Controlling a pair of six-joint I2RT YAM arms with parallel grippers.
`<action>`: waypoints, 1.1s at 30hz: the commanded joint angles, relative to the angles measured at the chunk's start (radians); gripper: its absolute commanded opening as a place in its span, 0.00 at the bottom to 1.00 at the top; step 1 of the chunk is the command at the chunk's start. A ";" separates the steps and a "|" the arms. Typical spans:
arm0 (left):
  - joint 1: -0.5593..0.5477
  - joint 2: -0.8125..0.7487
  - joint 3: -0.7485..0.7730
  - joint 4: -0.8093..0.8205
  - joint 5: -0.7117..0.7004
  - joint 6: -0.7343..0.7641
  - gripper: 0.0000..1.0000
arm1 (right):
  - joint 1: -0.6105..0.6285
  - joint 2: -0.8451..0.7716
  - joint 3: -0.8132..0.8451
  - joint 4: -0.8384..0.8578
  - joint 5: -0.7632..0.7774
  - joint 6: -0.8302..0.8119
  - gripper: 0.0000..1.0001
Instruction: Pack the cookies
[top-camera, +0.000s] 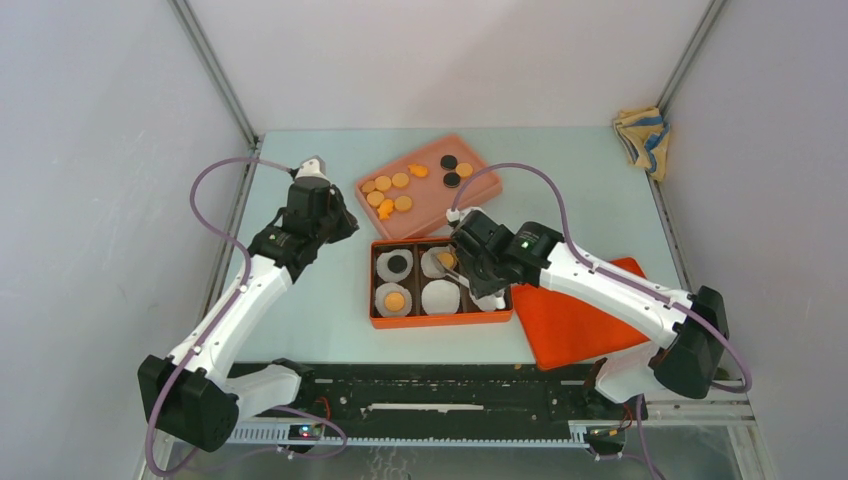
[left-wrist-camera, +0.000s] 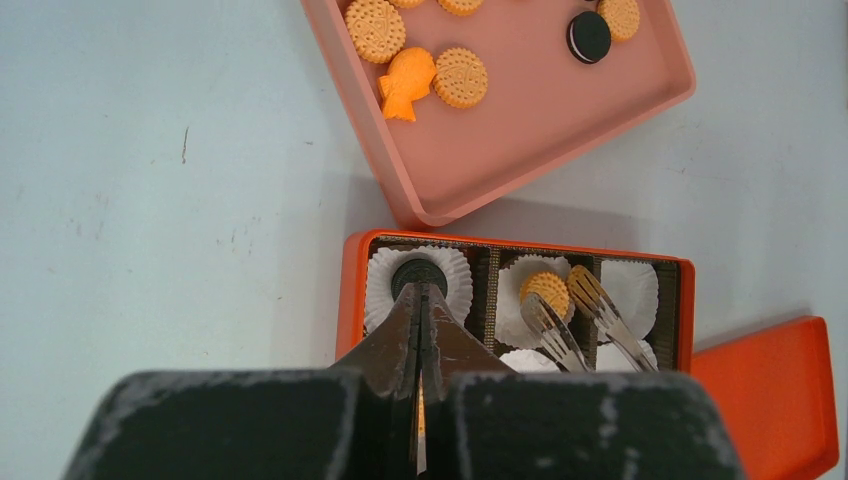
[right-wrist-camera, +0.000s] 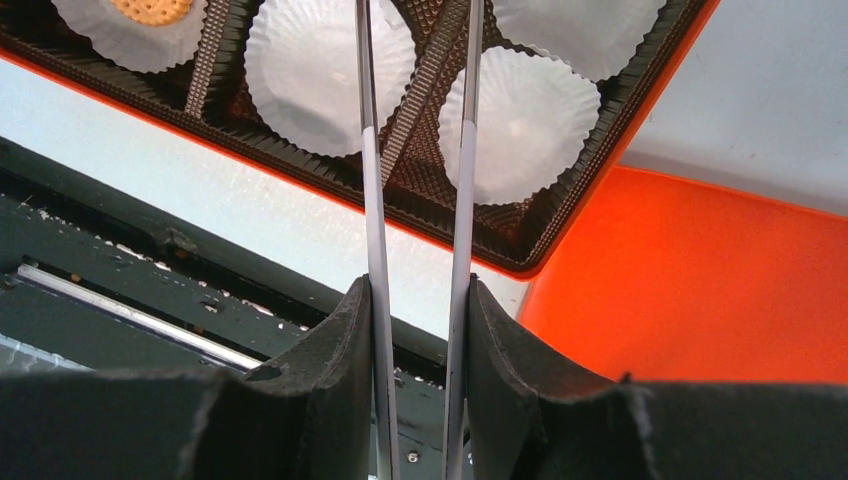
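Observation:
Several orange cookies and two black ones lie in the pink tray. The orange box holds white paper cups. One cup holds a black cookie, one an orange cookie, and the far middle cup another orange cookie. My right gripper holds metal tongs. The tong tips stand apart beside that far middle cookie. My left gripper is shut and empty, above the table, off the box's far left corner.
The orange lid lies flat right of the box, under my right arm. A folded yellow cloth sits at the back right corner. Two near cups are empty. A black rail runs along the table's near edge.

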 joint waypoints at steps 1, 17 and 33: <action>0.006 -0.001 0.035 0.018 0.015 0.003 0.00 | -0.002 -0.013 0.018 0.030 0.051 0.019 0.37; 0.006 -0.013 0.029 0.033 0.045 0.004 0.00 | -0.009 -0.106 0.165 0.045 0.041 -0.007 0.37; 0.006 -0.019 0.043 0.005 -0.011 0.020 0.00 | -0.140 0.237 0.291 0.277 -0.051 -0.125 0.41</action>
